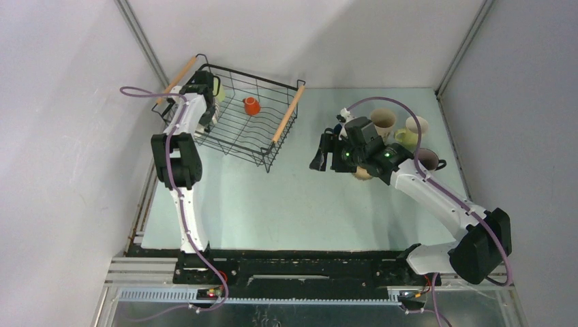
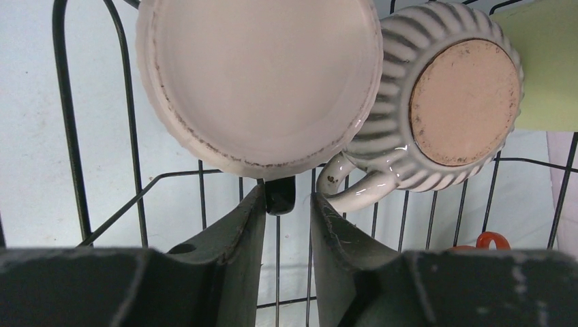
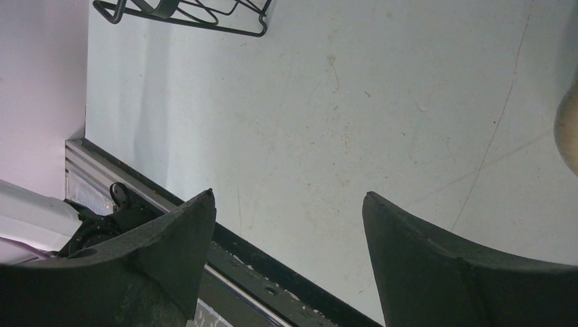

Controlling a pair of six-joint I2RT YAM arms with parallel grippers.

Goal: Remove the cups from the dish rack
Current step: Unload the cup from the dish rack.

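The right wrist view shows the right gripper (image 3: 290, 204) spread wide over the bare table (image 3: 354, 102), holding nothing. Only the left wrist view shows the left gripper (image 2: 286, 204) with its fingers narrowly apart around a small dark piece; I cannot tell if they grip it. Just beyond are a pale cup (image 2: 259, 82) and a striped ribbed cup (image 2: 450, 102), bases toward the camera. From above, an orange cup (image 1: 251, 105) sits in the dish rack (image 1: 288, 113), and several other cups (image 1: 383, 121) stand on the table at the right.
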